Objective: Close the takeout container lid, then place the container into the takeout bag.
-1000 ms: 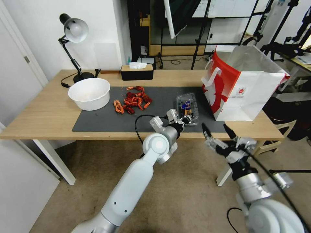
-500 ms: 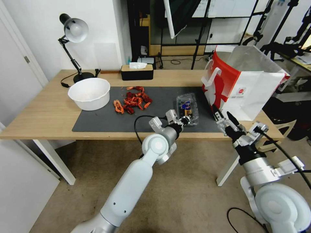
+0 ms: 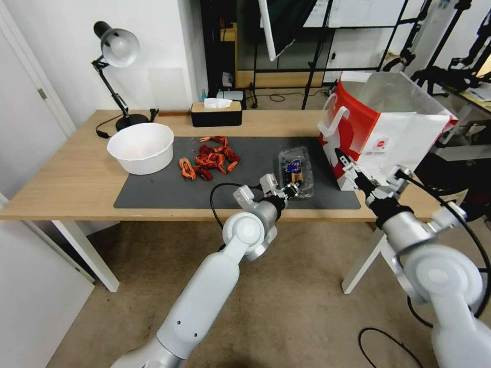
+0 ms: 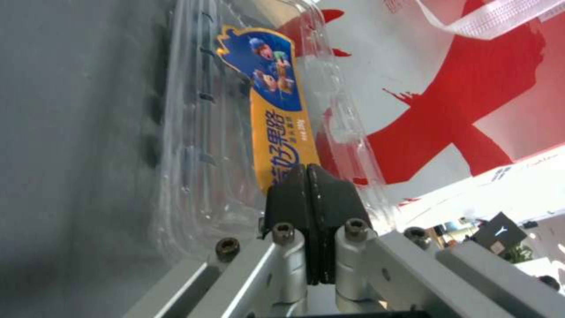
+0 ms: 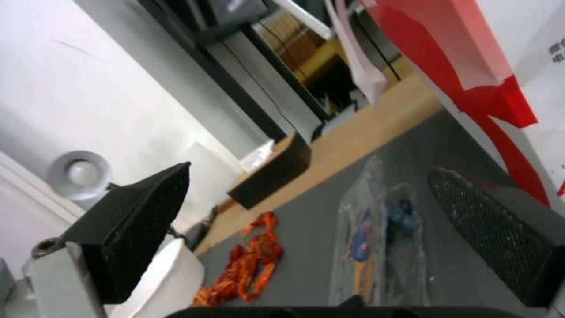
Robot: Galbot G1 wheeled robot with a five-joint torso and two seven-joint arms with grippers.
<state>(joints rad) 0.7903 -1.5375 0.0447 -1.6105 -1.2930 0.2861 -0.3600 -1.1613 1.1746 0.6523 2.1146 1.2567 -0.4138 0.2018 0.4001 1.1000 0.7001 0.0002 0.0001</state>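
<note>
Blueberries show dark through the small clear plastic hinged takeout container [image 3: 295, 171], which lies on the grey mat [image 3: 153, 189] at about 3 o'clock from the scatter of red crayfish [image 3: 209, 158]. Its clear lid with the long label [image 4: 276, 115] faces the left wrist camera. At the container's near edge sits the left gripper [image 3: 288, 190] — its black pads [image 4: 329, 194] pressed flat together, clenched on nothing visible. At 3 o'clock from the box stands the large red-and-white paper takeout bag [image 3: 409, 148], upright, mouth open. The right gripper [image 3: 349, 164] hovers just before the bag's near red face, fingers [image 5: 135, 229] spread wide apart — released.
</note>
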